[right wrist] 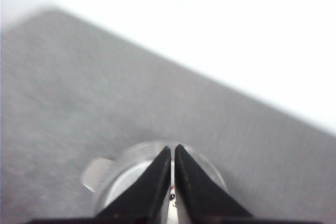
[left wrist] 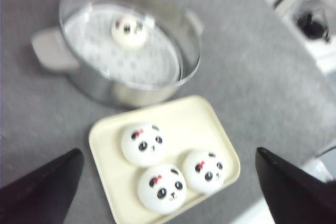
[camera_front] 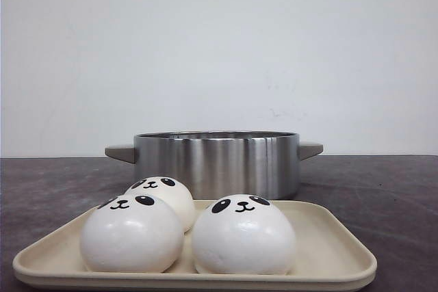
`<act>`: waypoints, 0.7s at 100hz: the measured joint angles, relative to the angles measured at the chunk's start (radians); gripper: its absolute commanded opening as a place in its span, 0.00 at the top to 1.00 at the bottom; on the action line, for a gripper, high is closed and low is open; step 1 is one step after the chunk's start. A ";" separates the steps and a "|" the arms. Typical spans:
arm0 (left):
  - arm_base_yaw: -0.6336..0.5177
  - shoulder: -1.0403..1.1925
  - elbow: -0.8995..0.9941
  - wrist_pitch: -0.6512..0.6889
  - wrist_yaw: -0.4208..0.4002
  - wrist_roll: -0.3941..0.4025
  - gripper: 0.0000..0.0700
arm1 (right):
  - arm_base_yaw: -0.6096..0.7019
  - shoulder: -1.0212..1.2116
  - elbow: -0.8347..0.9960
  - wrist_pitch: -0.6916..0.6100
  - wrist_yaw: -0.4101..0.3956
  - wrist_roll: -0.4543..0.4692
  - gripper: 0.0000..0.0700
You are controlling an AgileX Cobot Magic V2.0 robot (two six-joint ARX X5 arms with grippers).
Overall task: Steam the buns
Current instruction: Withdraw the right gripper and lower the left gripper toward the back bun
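Steel pot (left wrist: 131, 45) holds one bun (left wrist: 129, 29); three buns (left wrist: 161, 188) sit on our tray (left wrist: 107, 135). Left pincer (left wrist: 168, 192) spread wide, right pincer (right wrist: 172, 182) pressed together.

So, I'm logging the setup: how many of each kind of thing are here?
Panda buns: 4, with 3 on the tray and 1 in the pot
Steel pot: 1
Cream tray: 1
Total: 6

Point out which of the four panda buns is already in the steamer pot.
The lone bun lying on the perforated rack inside the steel pot. The other three buns sit clustered together on the cream tray beside the pot.
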 measured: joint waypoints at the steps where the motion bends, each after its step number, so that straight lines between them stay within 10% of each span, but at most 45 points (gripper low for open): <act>1: -0.003 0.011 0.000 0.000 0.000 0.000 0.09 | 0.008 -0.013 0.000 -0.004 0.005 -0.001 1.00; 37: -0.188 0.396 0.000 0.023 -0.021 -0.007 0.09 | 0.176 -0.281 0.000 -0.122 0.213 -0.015 1.00; 70: -0.219 0.640 0.000 0.195 -0.106 -0.015 0.09 | 0.175 -0.325 -0.001 -0.122 0.219 0.006 1.00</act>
